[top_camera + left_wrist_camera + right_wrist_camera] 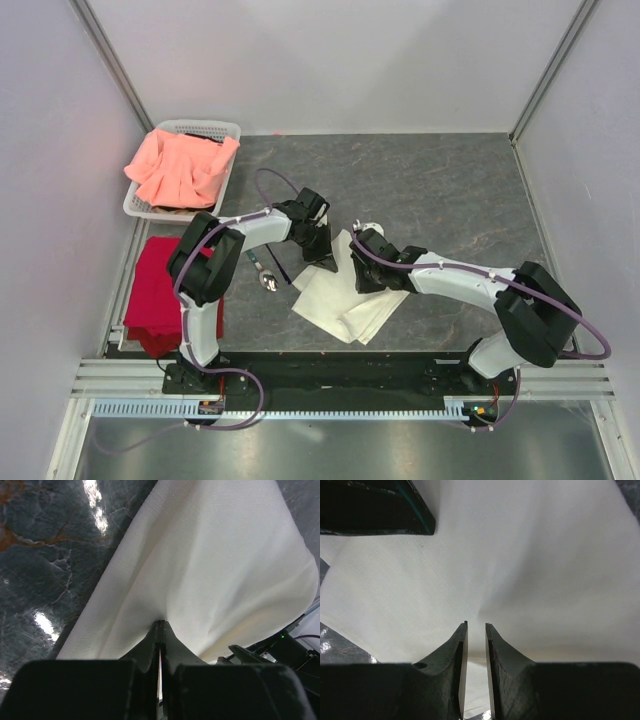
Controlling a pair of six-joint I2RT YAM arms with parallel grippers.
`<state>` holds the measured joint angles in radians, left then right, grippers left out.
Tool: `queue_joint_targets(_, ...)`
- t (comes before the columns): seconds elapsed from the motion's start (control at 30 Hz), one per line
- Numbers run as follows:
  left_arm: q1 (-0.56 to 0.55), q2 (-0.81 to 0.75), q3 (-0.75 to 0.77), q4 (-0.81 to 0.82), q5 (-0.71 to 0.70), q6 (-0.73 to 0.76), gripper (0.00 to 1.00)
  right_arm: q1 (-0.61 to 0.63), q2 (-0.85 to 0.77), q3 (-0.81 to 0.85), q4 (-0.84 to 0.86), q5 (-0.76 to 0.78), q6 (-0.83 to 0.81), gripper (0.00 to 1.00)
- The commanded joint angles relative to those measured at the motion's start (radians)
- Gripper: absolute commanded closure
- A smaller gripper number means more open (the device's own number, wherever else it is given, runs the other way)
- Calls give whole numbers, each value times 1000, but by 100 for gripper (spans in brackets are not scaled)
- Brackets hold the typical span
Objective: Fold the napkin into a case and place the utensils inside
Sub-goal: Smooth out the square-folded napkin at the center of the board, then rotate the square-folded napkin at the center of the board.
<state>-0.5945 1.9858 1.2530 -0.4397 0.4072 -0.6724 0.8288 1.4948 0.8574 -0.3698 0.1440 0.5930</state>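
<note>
Two utensils (270, 276) beside napkin (340, 297), overhead only

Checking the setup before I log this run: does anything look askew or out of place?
Nothing spilled or damaged. The napkin lies skewed, its folded layers not lining up at the near edge, while the left hand pinches it. The pink cloth hangs over the basket rim.

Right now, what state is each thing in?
napkin: partly folded.
left tool: shut on the napkin.
right tool: slightly open above the napkin.
utensils: lying loose beside the napkin.
salmon-pink cloth: crumpled in the basket.
red cloth: folded pile.
</note>
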Motion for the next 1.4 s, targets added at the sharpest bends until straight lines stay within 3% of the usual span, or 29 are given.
queue_joint_targets(0.0, 16, 36, 25, -2, -8, 5, 98, -2, 15, -24, 38, -78, -10, 73)
queue_joint_targets(0.33, 36, 74, 59, -7, -18, 4, 98, -2, -119, -179, -7, -184, 22, 71)
queue_joint_targets(0.57, 38, 61, 75, -16, -24, 11, 98, 3, -428, -330, -154, -241, 102, 70)
queue_joint_targets(0.7, 38, 35, 88, -27, -28, 23, 98, -2, -496, -318, -216, -202, 125, 68)
queue_joint_targets(0.8, 38, -1, 89, -34, -30, 30, 98, -20, -456, -275, -247, -103, 120, 66)
queue_joint_targets(1.07, 33, -1, 94, -33, -22, 42, 98, -125, -243, -137, -141, 23, 48, 64)
queue_joint_targets(1.37, 24, 45, 46, 18, -13, -9, 98, -249, -27, 29, -66, 26, -71, 68)
